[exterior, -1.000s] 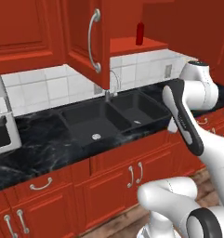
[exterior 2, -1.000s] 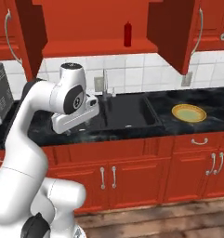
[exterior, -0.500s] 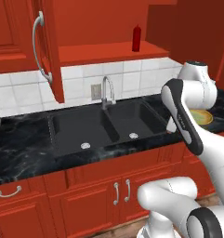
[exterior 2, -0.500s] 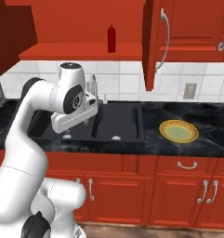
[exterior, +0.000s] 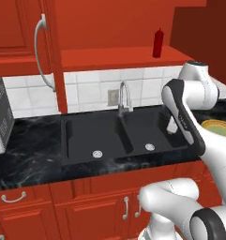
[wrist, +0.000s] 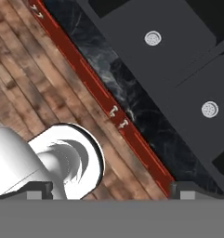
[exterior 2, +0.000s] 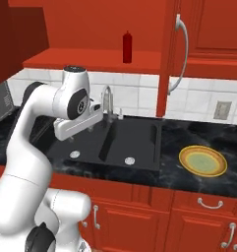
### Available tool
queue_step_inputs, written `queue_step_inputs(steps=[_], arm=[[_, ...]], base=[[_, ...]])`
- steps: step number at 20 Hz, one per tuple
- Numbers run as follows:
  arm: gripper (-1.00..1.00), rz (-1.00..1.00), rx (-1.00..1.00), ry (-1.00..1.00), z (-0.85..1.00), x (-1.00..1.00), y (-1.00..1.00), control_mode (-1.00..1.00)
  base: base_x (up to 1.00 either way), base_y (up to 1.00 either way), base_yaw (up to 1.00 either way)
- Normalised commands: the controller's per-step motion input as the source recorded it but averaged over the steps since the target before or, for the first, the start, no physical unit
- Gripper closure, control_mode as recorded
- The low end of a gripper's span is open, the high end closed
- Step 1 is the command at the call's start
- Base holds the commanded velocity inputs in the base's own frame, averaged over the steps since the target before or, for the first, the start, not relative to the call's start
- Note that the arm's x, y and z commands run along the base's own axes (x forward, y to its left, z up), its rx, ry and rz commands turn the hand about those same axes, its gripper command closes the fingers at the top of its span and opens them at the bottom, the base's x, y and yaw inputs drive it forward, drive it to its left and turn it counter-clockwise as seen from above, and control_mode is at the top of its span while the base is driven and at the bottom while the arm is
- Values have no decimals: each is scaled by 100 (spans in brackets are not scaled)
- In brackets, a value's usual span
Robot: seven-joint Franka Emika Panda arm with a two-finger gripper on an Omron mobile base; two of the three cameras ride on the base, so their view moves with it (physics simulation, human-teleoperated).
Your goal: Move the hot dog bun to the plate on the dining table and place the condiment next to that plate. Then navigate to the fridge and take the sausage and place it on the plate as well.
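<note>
Looking at the condiment, I see it upright on the red shelf above the sink, near the shelf's right end; my end effector, spread wide and empty, hangs well below it, over the counter front.

even flat rendered light, soft shadows, slight pixel blur.

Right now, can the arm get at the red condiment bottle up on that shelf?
Probably not yet. The condiment stands on a high shelf above the sink, while the gripper, jaws open, points down in front of the basin, well below it.
</note>
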Motion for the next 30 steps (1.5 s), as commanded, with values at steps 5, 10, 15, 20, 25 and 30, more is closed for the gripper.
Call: queue_step_inputs(steps=[5,10,15,20,25,30], arm=[[-100,0,0,0,0,0,0,100],[-100,0,0,0,0,0,0,100],[-100,0,0,0,0,0,0,100],[-100,0,0,1,-1,0,0,-100],[-100,-34,-1,-4,9,2,1,-100],[-100,-70,-2,-19,51,4,0,-100]], base=[[51,-21,15],[60,-16,7],[9,-25,-2],[-2,-12,-6],[0,0,0],[0,0,0]])
